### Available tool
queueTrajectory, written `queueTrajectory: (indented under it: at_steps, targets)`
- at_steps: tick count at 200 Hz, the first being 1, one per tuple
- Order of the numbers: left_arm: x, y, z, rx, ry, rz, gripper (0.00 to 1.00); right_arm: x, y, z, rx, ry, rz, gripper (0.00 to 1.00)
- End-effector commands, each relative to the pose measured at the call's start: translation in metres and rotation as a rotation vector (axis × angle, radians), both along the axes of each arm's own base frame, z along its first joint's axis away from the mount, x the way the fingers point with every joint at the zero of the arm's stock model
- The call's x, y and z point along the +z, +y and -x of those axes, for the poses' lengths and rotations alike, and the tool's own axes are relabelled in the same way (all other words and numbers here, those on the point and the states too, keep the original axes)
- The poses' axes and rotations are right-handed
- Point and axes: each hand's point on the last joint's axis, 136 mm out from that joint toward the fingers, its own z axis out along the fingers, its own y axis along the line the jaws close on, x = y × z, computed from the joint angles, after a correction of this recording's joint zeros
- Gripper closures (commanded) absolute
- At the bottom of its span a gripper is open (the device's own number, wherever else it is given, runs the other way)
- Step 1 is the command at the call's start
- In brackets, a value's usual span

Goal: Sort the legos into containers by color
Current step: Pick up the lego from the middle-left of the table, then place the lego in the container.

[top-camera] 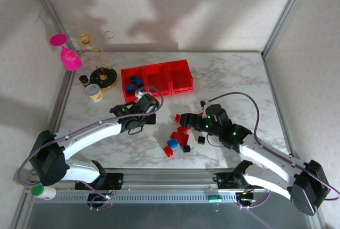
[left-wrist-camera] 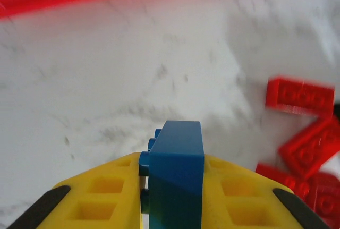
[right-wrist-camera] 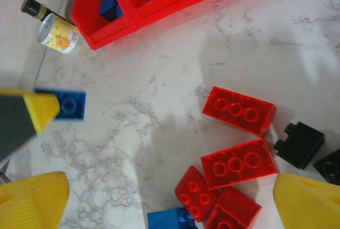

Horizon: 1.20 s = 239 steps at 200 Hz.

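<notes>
Pile of loose legos (top-camera: 178,138) sits on the marble bench (top-camera: 239,80), nearest the arm bases and between the two arms. Red, blue and black bricks are bunched together, with a few black ones off to the right.

Right wrist view, close on the pile: two oblong red bricks (right-wrist-camera: 239,109) lie side by side, undersides up. More red pieces touch them below. A blue piece (right-wrist-camera: 170,219) is at the lower edge. A black brick (right-wrist-camera: 300,144) lies just right of the reds.

Right fingers (top-camera: 186,119) hover at the pile's far side, spread wide, nothing between them. Their yellow pads (right-wrist-camera: 32,200) sit at both lower corners of the wrist view. The red bricks show in the gap, with no contact visible.

Left fingers (top-camera: 147,103) are further back and to the left, just short of the bins, clamped tight on a single blue brick (left-wrist-camera: 175,176). Left wrist view: the brick stands on edge, pinched from both sides, studs facing left. It clears the bench.

Behind them, three red bins (top-camera: 158,80) are joined in a row. The left one holds several blue bricks (top-camera: 133,83).

Further left of the bins stand a yellow-and-white cup (top-camera: 94,92), a dark bottle (top-camera: 84,79) and a round black-and-gold dish (top-camera: 103,77). A pink goblet (top-camera: 66,53) is at the far-left corner.
</notes>
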Motion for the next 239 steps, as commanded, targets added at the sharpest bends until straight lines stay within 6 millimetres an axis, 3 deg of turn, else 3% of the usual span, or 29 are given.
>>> queueTrajectory:
  at_steps: [1,68,123,142,172,203,239]
  targets:
    - [0.016,0.013,-0.030,0.058,-0.062,-0.045,0.80,0.029,0.017,-0.012,0.029,-0.081,-0.058,0.01]
    - [0.036,0.040,-0.121,0.239,-0.155,-0.010,0.81,0.022,0.034,-0.031,0.036,-0.098,-0.051,0.01]
    - [0.009,0.062,-0.181,0.313,-0.132,-0.059,0.82,0.014,0.037,-0.042,0.024,-0.086,-0.042,0.01]
    - [0.007,0.087,-0.191,0.388,-0.133,-0.118,0.82,0.015,0.037,-0.044,0.023,-0.087,-0.048,0.01]
    - [0.008,0.094,-0.204,0.396,-0.158,-0.040,0.81,0.012,0.037,-0.046,0.024,-0.079,-0.051,0.01]
    - [-0.015,0.107,-0.222,0.430,-0.096,-0.051,0.81,0.010,0.040,-0.049,0.030,-0.064,-0.057,0.01]
    - [-0.021,0.110,-0.237,0.436,-0.098,-0.096,0.74,0.010,0.037,-0.049,0.021,-0.068,-0.050,0.01]
